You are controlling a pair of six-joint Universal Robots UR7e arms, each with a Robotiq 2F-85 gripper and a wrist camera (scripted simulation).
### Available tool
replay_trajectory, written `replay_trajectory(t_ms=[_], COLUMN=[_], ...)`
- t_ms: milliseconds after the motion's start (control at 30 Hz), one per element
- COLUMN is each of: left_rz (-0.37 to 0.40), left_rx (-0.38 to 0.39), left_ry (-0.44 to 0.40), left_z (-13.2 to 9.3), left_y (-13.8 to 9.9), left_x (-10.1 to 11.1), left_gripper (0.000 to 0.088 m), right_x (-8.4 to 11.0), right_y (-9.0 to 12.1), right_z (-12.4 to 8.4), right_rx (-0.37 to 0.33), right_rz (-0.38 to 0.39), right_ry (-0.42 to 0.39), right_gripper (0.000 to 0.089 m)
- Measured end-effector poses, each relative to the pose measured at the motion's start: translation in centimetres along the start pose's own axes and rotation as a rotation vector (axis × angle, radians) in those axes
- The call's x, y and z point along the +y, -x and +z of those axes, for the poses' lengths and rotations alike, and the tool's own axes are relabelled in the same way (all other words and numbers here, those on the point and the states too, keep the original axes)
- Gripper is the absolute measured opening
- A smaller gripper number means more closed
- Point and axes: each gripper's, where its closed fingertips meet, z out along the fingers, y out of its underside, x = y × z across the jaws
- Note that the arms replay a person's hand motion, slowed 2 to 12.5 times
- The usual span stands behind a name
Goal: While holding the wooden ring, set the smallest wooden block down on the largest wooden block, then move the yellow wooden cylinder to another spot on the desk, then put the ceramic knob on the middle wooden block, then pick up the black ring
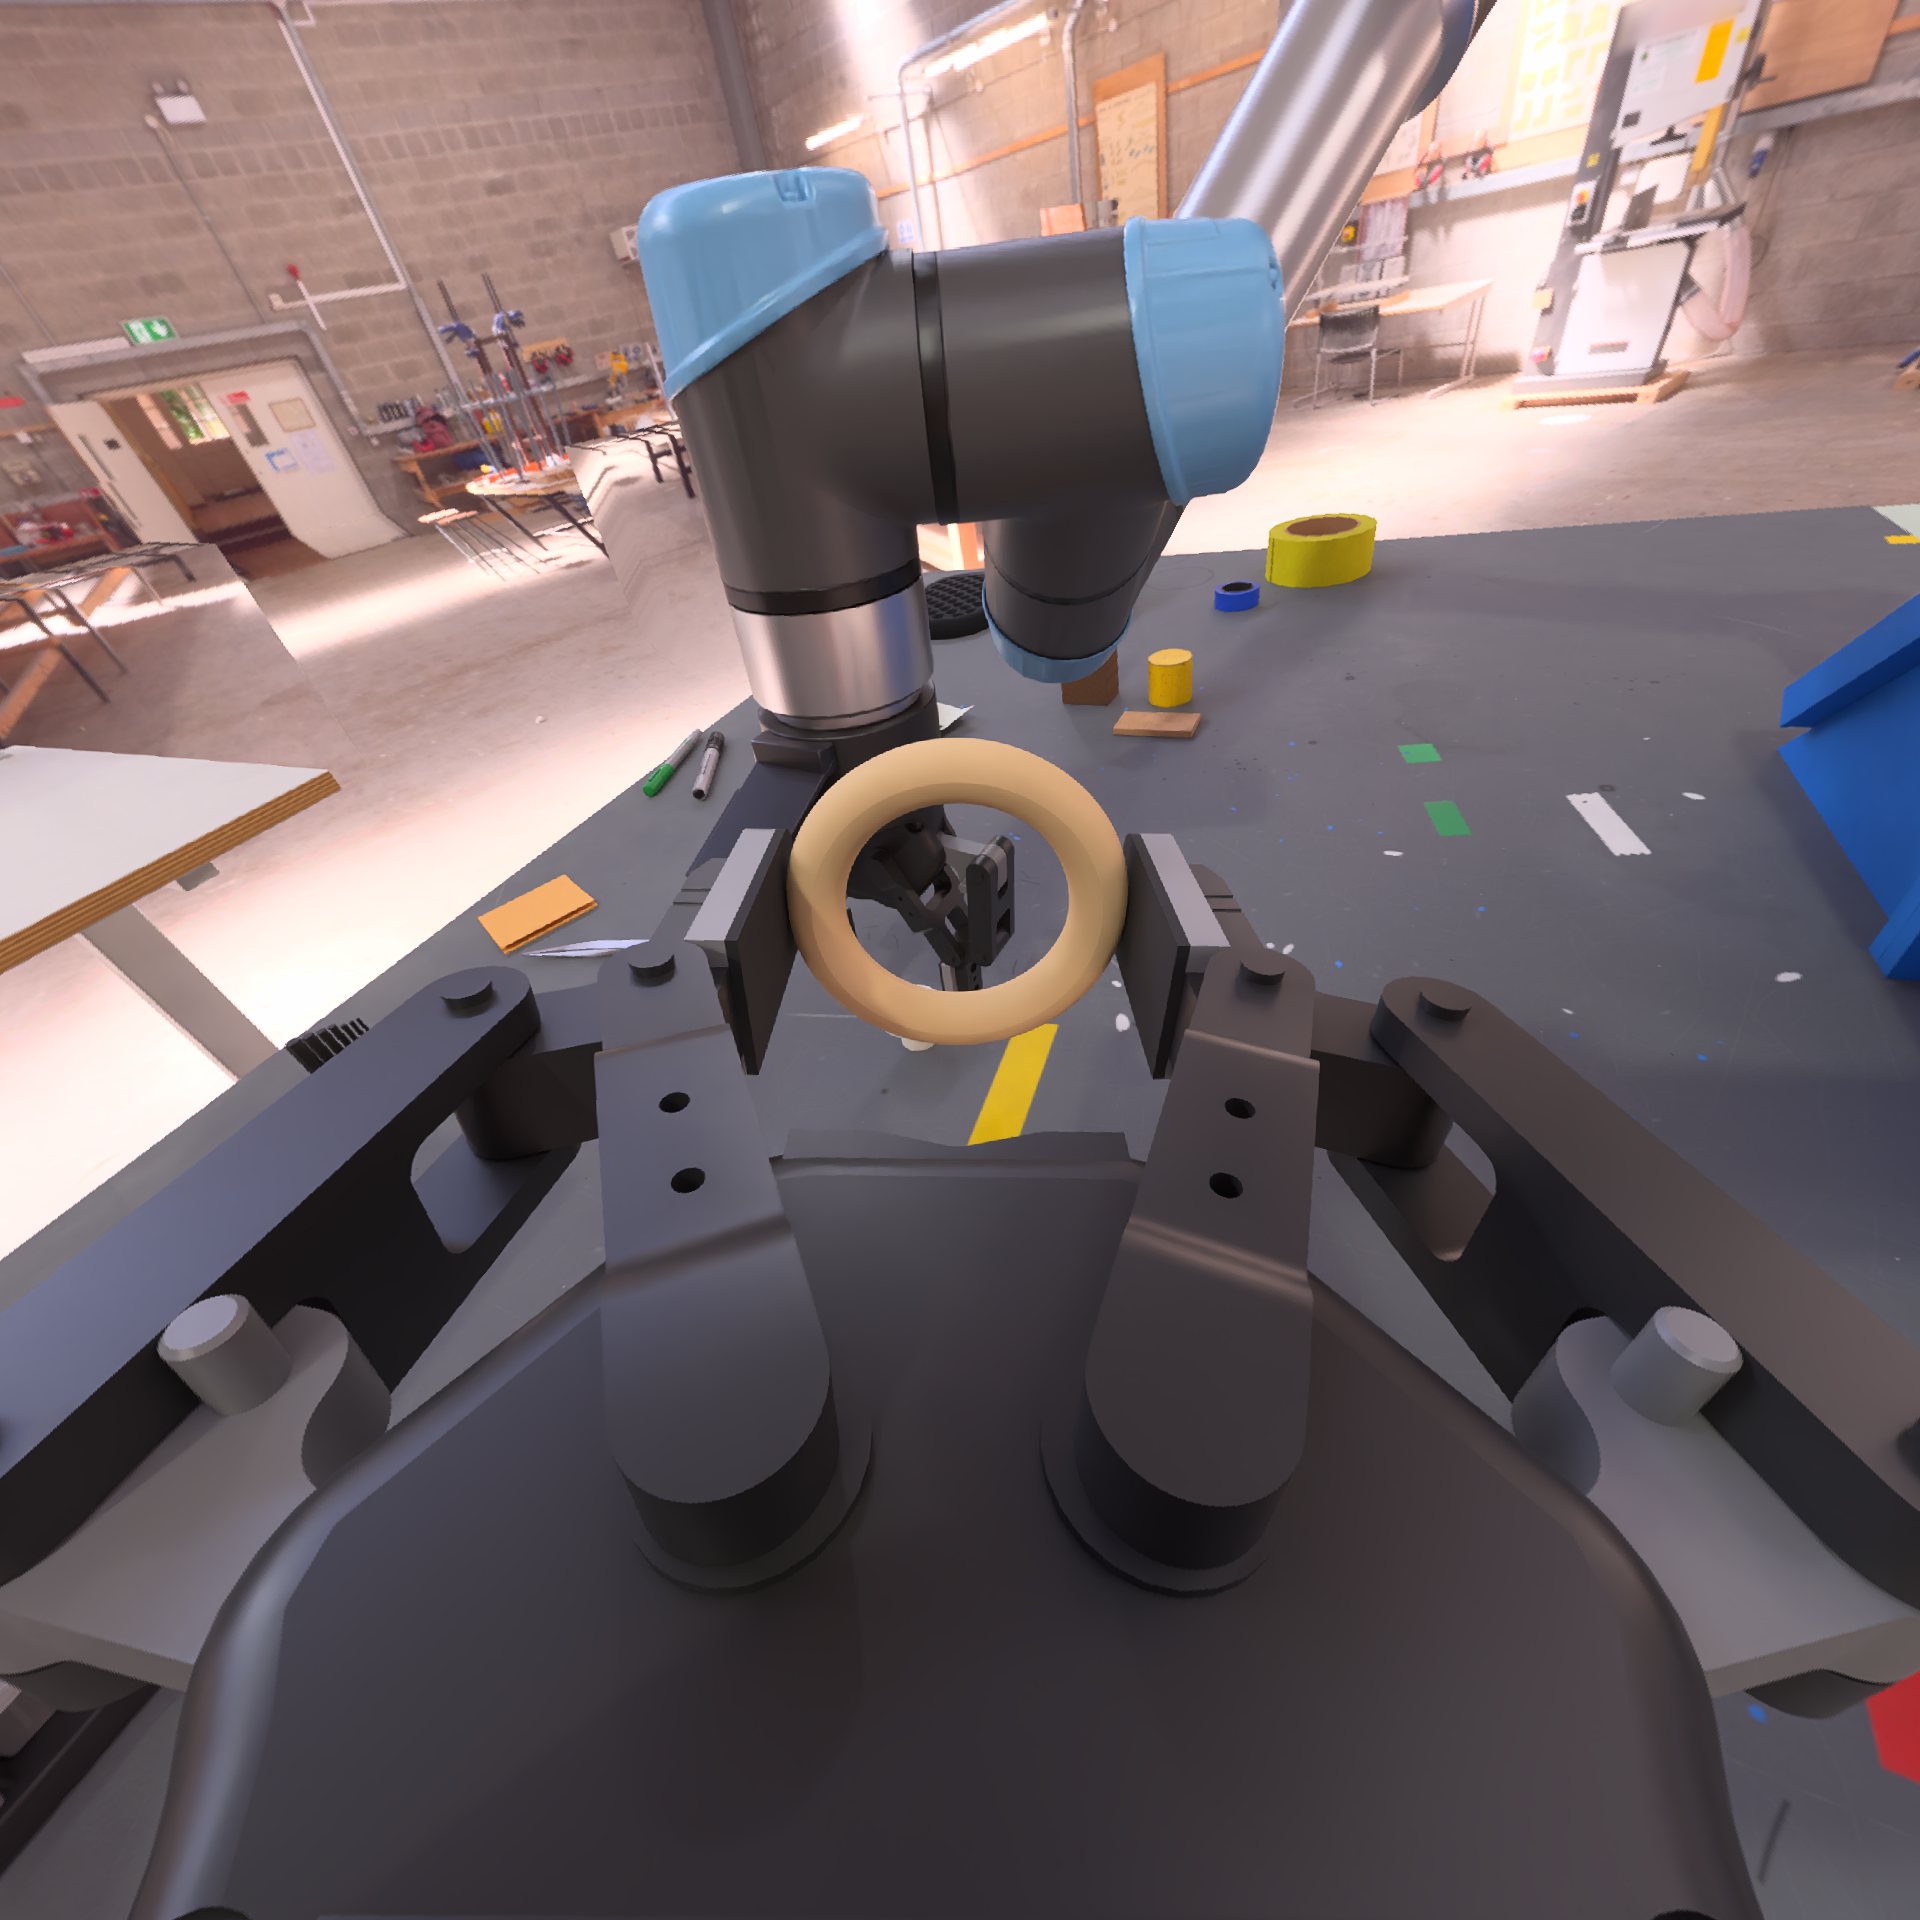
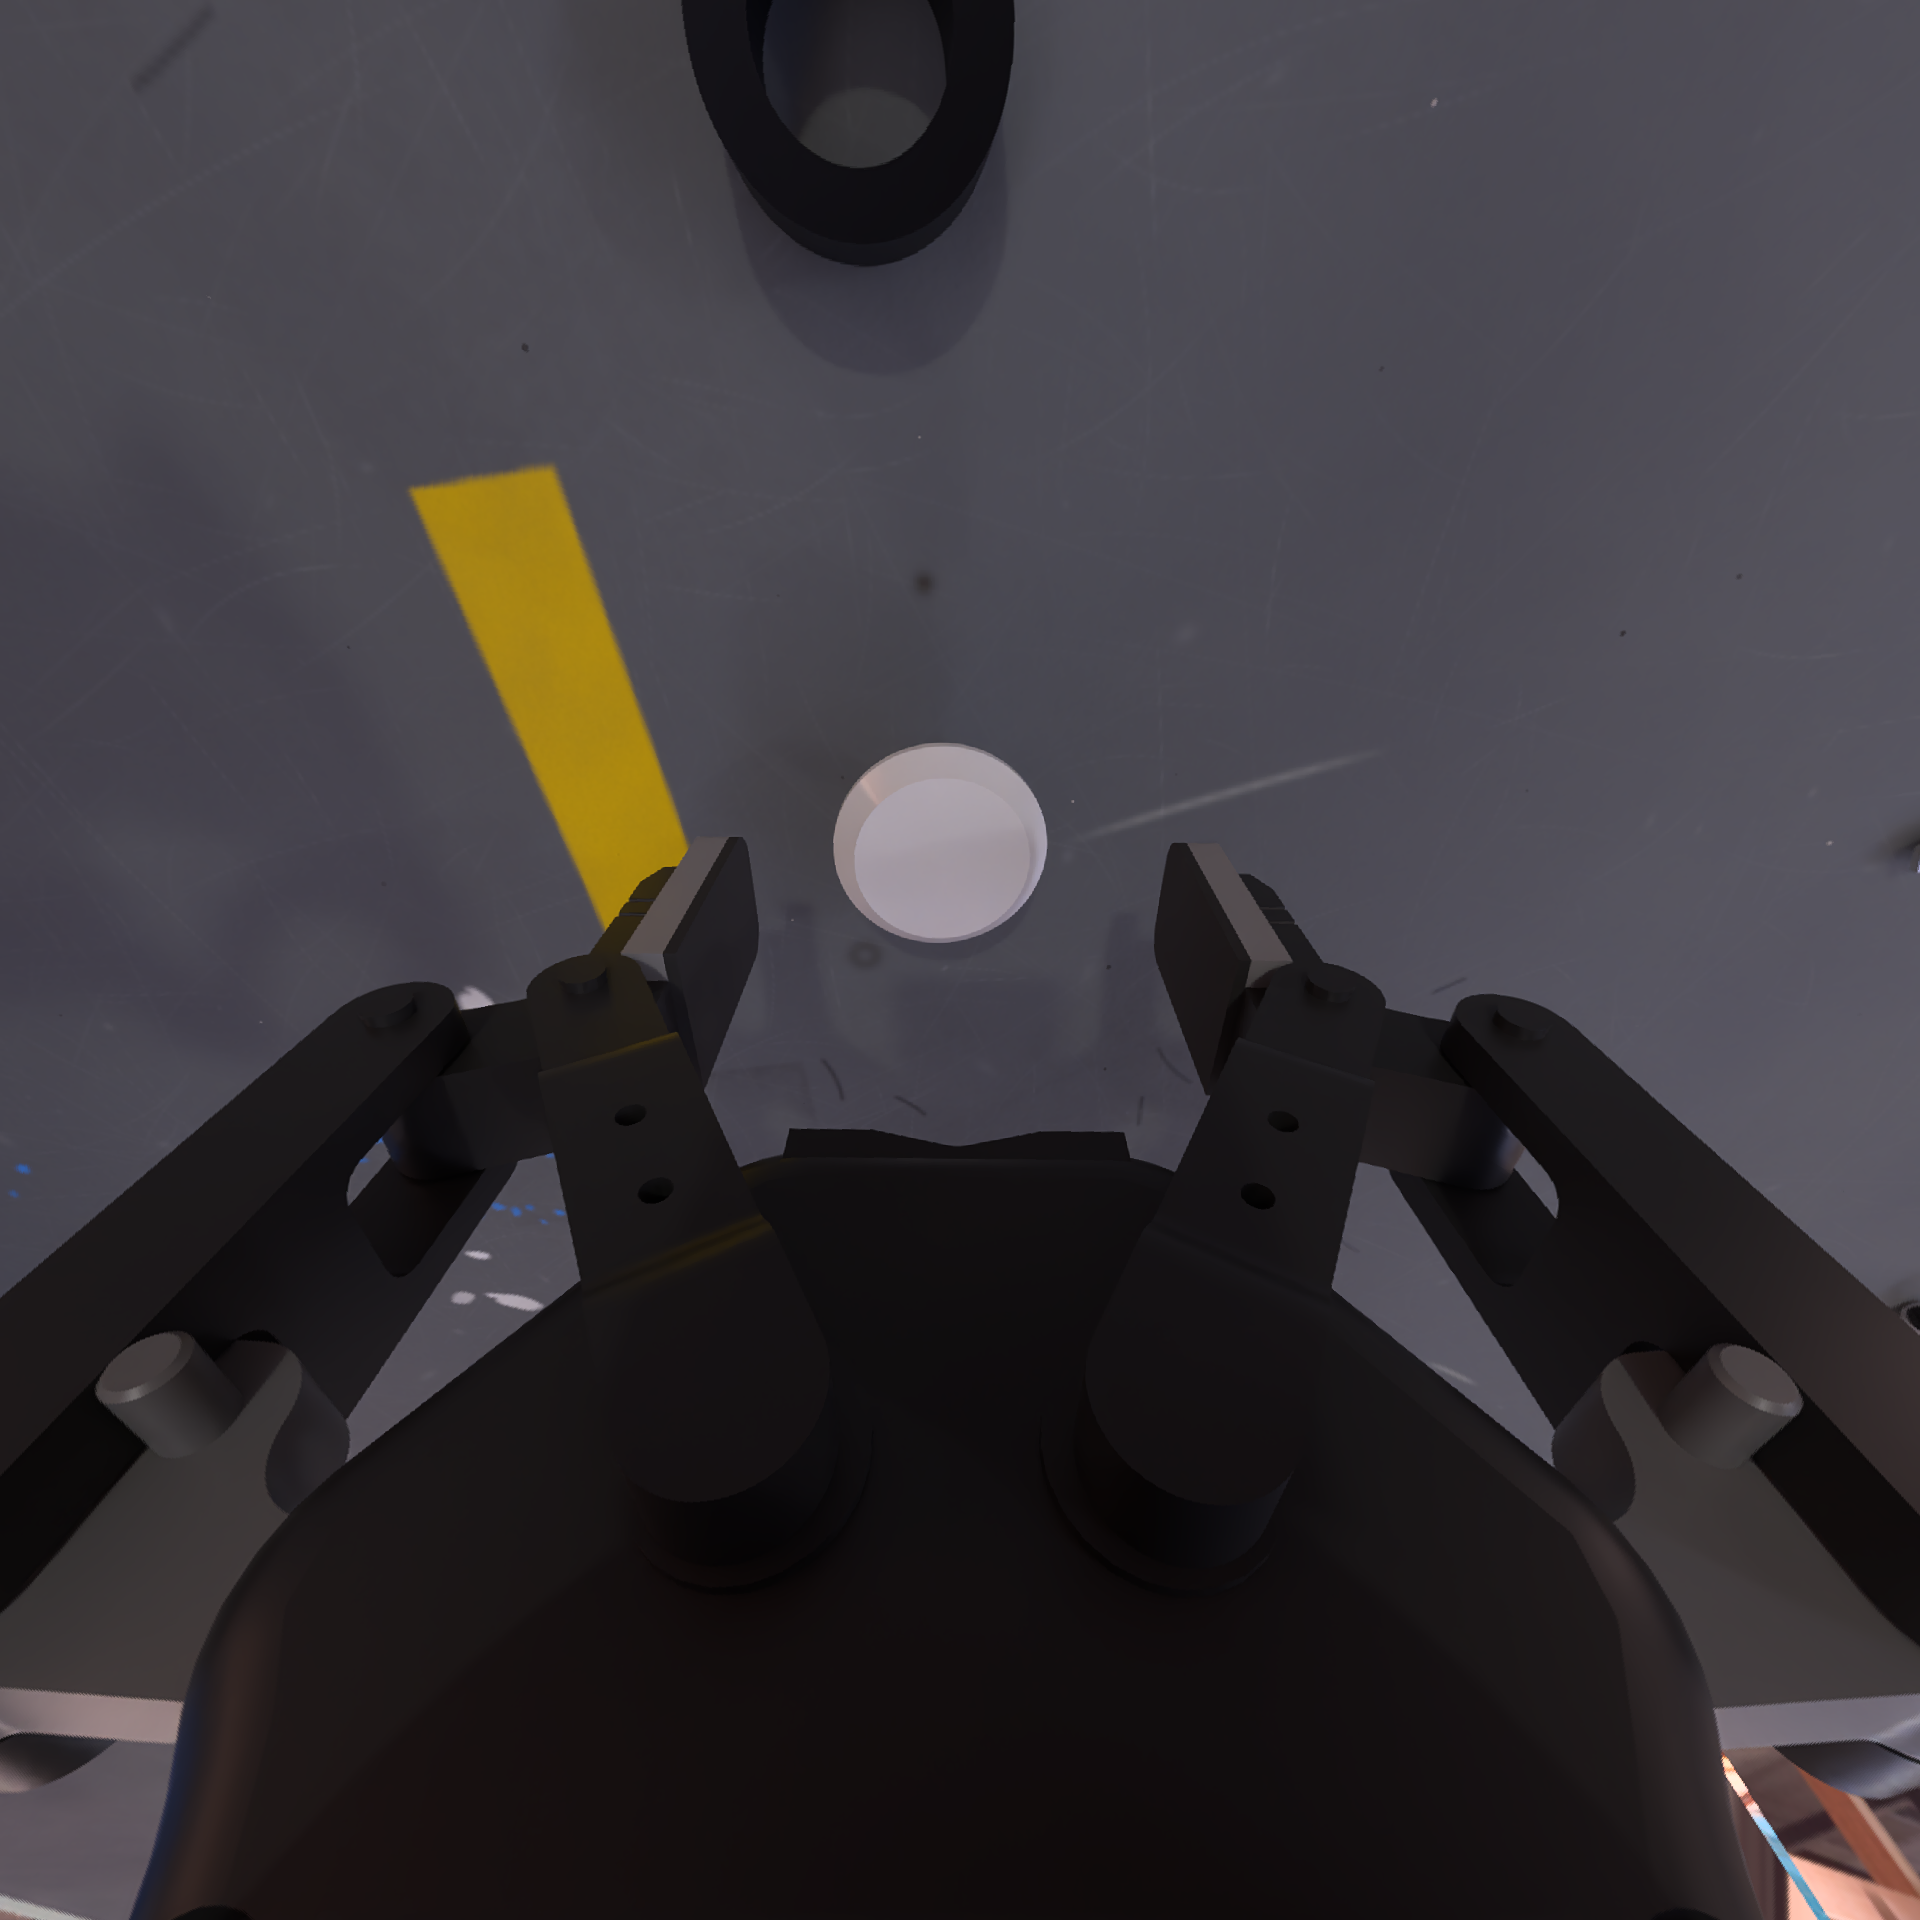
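My left gripper (image 1: 956, 888) is shut on the tan wooden ring (image 1: 956, 774) and holds it upright above the desk. My right gripper (image 2: 956, 914) is open, pointing down just over the white ceramic knob (image 2: 940, 844), which lies between and slightly beyond its fingertips. The black ring (image 2: 852, 125) lies farther ahead on the desk. In the left wrist view the right gripper (image 1: 971, 904) shows through the wooden ring. Farther back are the yellow cylinder (image 1: 1170, 677), a flat tan block (image 1: 1156, 724) and a brown block (image 1: 1091, 688) partly hidden by the right arm (image 1: 935, 416).
A yellow tape strip (image 2: 551, 686) lies left of the knob. A yellow tape roll (image 1: 1320, 549), a small blue roll (image 1: 1236, 595) and a black mesh disc (image 1: 956, 603) sit at the back. A blue box (image 1: 1860, 790) stands right; markers (image 1: 686, 764) and an orange card (image 1: 537, 911) left.
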Motion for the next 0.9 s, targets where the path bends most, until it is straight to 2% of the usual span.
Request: replay_trajectory(t_ms=[267, 400, 600, 900], left_rz=[0.004, 0.004, 0.007, 0.011], left_rx=[0.000, 0.001, 0.000, -0.003], left_ry=[0.000, 0.000, 0.001, 0.001], left_z=[0.0, 0.0, 0.0, 0.0], left_y=[0.0, -0.1, -0.1, -0.2], left_x=[0.0, -0.1, -0.1, -0.1], left_gripper=[0.0548, 0.0548, 0.0548, 0.0548], right_x=[-0.1, -0.2, 0.2, 0.7], right_y=[0.2, 0.3, 0.3, 0.0], right_z=[1.0, 1.6, 2.3, 1.5], right_rx=[-0.012, -0.022, -0.036, 0.004], right_rz=[-0.005, -0.008, -0.001, 0.029], right_ry=[0.017, 0.027, 0.051, 0.044], right_gripper=[0.0657, 0.0614, 0.0400, 0.0401])
